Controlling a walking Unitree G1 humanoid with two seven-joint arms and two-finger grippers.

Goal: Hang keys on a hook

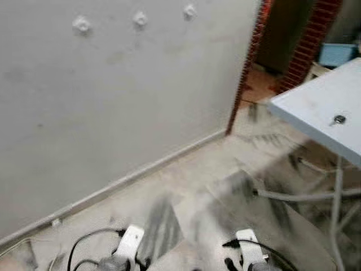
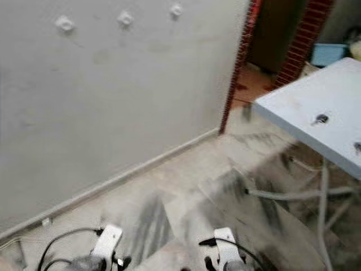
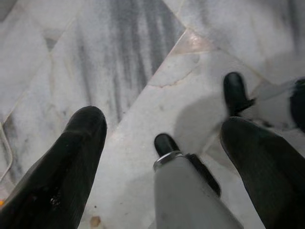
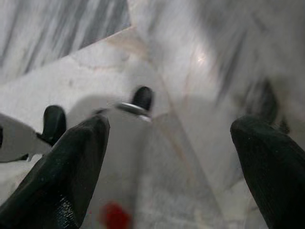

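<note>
A small dark bunch of keys (image 1: pixel 339 119) lies on the pale blue table (image 1: pixel 307 104) at the right. Three white hooks (image 1: pixel 140 19) sit in a row high on the grey wall ahead and to the left. Both arms hang low at the bottom of the eye views, far from keys and hooks. In the left wrist view my left gripper (image 3: pixel 164 125) is open over marble floor, nothing between its fingers. My right gripper (image 4: pixel 174 128) is open too, over the same floor, and holds nothing.
A red brick doorway (image 1: pixel 252 56) opens right of the wall, with a blue bin (image 1: pixel 337 53) beyond the table. White table legs (image 1: pixel 337 192) and a crossbar stand at the right. A white baseboard (image 1: pixel 141 172) runs along the wall's foot.
</note>
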